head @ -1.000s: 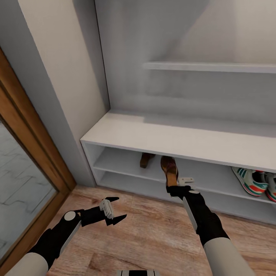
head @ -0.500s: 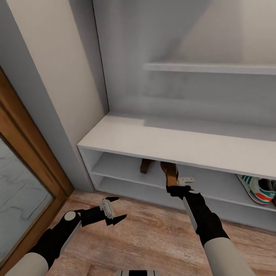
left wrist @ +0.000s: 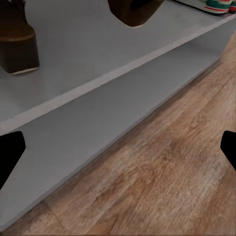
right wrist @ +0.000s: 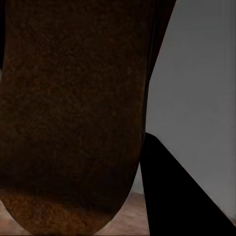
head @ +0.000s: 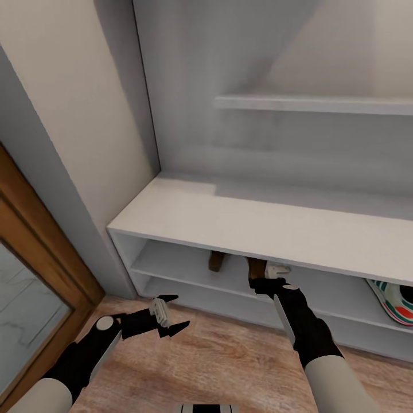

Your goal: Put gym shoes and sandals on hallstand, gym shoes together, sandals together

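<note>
Two sandals [head: 217, 261] [head: 253, 267]; one gym shoe [head: 396, 304]; two grippers [head: 170, 315] [head: 265, 279].

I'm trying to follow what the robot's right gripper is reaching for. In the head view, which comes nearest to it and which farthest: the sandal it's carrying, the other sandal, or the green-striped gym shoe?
1. The held sandal: in the right gripper itself, at the shelf's front edge.
2. The other sandal: on the upper shelf row of the hallstand, toward the left arm's side.
3. The gym shoe: farthest, on the same shelf row, at the picture's right edge.
</note>
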You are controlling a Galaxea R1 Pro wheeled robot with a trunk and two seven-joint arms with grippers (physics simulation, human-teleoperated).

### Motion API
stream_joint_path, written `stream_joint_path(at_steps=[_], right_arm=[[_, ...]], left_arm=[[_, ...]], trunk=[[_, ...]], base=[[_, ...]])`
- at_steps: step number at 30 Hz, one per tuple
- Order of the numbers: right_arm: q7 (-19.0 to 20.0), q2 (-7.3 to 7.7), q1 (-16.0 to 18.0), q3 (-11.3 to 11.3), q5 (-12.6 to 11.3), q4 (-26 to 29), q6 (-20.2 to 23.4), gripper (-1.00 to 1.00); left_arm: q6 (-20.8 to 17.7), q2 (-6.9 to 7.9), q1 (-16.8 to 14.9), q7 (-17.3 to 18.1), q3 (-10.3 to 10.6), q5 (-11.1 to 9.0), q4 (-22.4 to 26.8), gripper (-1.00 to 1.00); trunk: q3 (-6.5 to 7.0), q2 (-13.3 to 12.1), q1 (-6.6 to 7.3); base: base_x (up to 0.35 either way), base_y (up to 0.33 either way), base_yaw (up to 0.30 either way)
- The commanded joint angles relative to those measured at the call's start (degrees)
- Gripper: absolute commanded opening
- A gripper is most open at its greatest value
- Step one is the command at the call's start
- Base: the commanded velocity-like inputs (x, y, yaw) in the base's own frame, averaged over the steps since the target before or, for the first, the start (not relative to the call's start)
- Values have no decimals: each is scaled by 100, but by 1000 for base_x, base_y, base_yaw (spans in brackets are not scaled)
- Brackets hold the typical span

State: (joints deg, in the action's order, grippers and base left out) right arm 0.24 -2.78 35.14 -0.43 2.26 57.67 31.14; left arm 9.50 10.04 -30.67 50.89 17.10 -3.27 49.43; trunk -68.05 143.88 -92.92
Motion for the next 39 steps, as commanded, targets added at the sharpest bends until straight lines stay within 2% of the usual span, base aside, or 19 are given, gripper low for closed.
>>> stream_joint_path(at_steps=[1,21,39], right_arm=[[-7,-3,2,-6,2,8,32,-100],[-7,-3,2,-5,2,8,32,-100],[-7,-3,2,-9,2,8,32,-100]], left_arm=[[17,7,-6,0,22,-34,-4,100],[17,7,-8,0,22,-34,-4,100],[17,7,-7,0,22,-34,-4,100]], trunk=[[-5,2,-2],[-5,2,-2],[-5,2,-2]], base=[[178,-24,0],[79,-2,0],[4,0,0]])
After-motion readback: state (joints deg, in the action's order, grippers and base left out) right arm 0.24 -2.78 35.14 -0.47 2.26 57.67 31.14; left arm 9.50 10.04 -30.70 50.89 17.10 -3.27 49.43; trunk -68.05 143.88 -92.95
